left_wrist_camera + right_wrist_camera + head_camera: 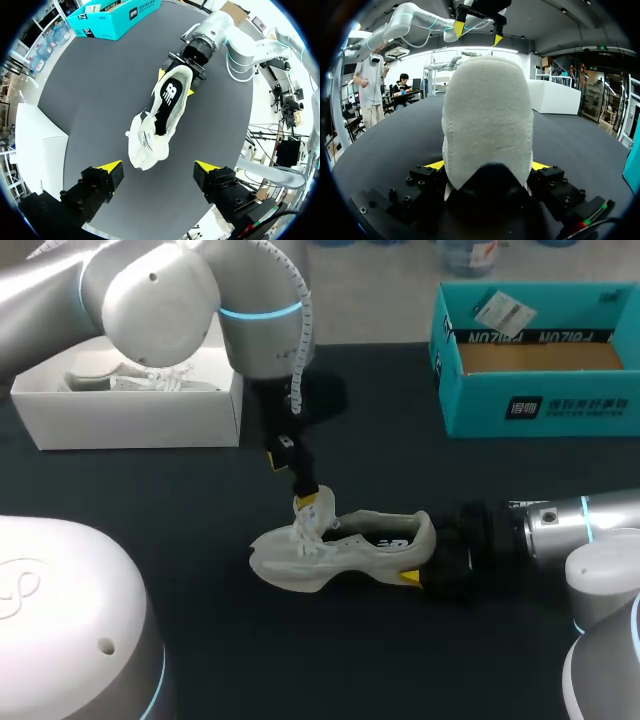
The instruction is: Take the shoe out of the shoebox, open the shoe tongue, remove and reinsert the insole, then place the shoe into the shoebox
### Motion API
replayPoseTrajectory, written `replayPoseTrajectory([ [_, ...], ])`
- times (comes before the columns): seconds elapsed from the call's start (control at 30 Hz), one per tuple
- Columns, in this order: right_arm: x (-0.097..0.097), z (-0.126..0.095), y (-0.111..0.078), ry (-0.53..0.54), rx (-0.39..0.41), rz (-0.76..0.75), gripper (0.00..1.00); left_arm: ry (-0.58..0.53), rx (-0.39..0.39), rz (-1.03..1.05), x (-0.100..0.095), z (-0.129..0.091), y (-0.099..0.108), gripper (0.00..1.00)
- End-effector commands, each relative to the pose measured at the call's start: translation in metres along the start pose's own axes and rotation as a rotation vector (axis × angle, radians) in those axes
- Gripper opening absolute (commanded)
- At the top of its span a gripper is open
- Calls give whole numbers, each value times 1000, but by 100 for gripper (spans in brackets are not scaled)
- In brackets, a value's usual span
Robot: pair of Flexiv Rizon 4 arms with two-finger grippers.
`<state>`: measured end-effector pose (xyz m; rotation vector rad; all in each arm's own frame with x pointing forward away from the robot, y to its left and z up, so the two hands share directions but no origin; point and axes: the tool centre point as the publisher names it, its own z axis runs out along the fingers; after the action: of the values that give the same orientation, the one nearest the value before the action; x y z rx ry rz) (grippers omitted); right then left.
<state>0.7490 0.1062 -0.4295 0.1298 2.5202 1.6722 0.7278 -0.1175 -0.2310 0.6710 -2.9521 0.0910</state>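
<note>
Shoe (340,550) on open table (150,500), in right end effector (488,165)

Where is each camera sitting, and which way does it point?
Head view: above and behind the robot, looking down on the table; both arms show.
Left wrist view: on the left arm, looking down at the sneaker ahead of its open jaws.
Right wrist view: low, facing the sneaker's heel, its jaws clamped on it.
All share the sneaker.

Head camera looks down from behind; left wrist overlooks the shoe (161,117) from above, right wrist hugs its heel.
</note>
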Motion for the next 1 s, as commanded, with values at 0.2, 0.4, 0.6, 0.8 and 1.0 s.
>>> replayPoseTrajectory([
  [0.2,0,2,-1,0,2,0,0,-37,6,71,17,17,-34,0],
  [0.4,0,2,-1,0,2,0,0,-65,30,109,32,33,-61,0],
  [0.6,0,2,-1,0,2,0,0,-50,6,102,39,43,-73,0],
  [0.8,0,2,-1,0,2,0,0,-50,6,102,39,43,-73,0],
  [1.0,0,2,-1,0,2,0,0,-50,6,102,39,43,-73,0],
])
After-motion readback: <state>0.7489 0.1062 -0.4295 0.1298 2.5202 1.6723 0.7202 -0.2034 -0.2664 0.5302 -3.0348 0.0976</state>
